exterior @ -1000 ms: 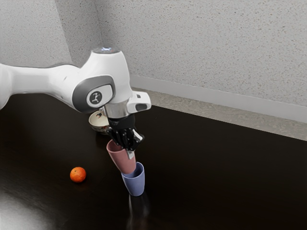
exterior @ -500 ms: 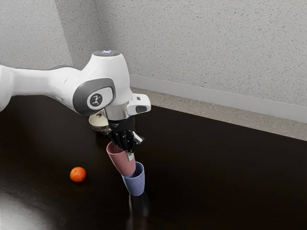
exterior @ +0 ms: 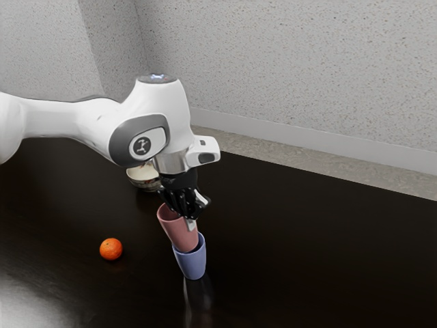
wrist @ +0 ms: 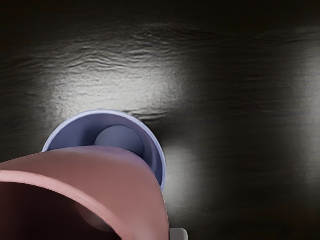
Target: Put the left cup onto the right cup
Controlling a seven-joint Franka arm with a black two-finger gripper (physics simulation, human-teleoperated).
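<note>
Pincer: your pincer (exterior: 186, 210) is clamped on the rim wall of the pink cup (exterior: 179, 231).
Pink cup: tilted, its base just inside the mouth of the blue cup (exterior: 192, 261).
Blue cup: upright on the counter (exterior: 307, 239).
Risk, tilt: let go now and the pink cup may topple out instead of seating.
Risk, push: pressing down off-axis could tip or skid the blue cup.
Risk, exit: lifting away askew could drag the pink cup back out.
Orange (exterior: 110, 249): well apart, probably no obstacle.

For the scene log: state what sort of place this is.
Likely a bare room with a work table: a dark glossy table, speckled grey walls meeting in a corner, and a pale baseboard.
</note>
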